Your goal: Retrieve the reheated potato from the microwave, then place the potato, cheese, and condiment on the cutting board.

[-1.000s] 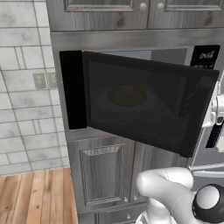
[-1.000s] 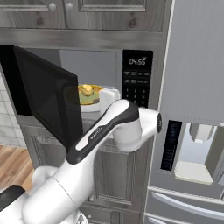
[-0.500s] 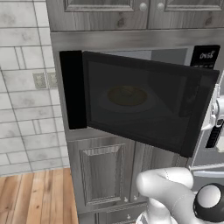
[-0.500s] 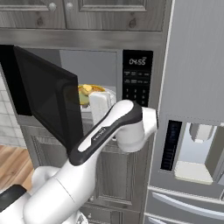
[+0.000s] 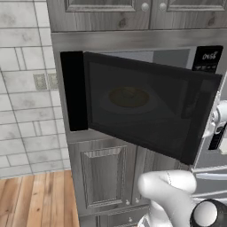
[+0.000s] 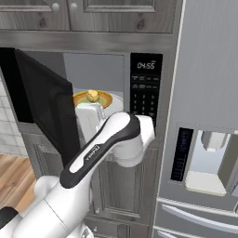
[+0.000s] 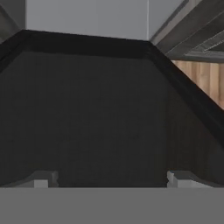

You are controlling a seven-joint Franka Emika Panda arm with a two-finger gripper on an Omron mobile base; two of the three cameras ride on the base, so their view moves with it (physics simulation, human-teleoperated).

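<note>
One potato (image 6: 92, 95) sat on one yellow plate (image 6: 103, 98) inside the single microwave (image 6: 145, 88), whose door (image 6: 44, 116) hung open to the left. The arm (image 6: 100, 148) reached up toward the cavity, its hand pointed at the dark door. The gripper (image 7: 112, 178) had its jaws spread wide, holding nothing.
</note>
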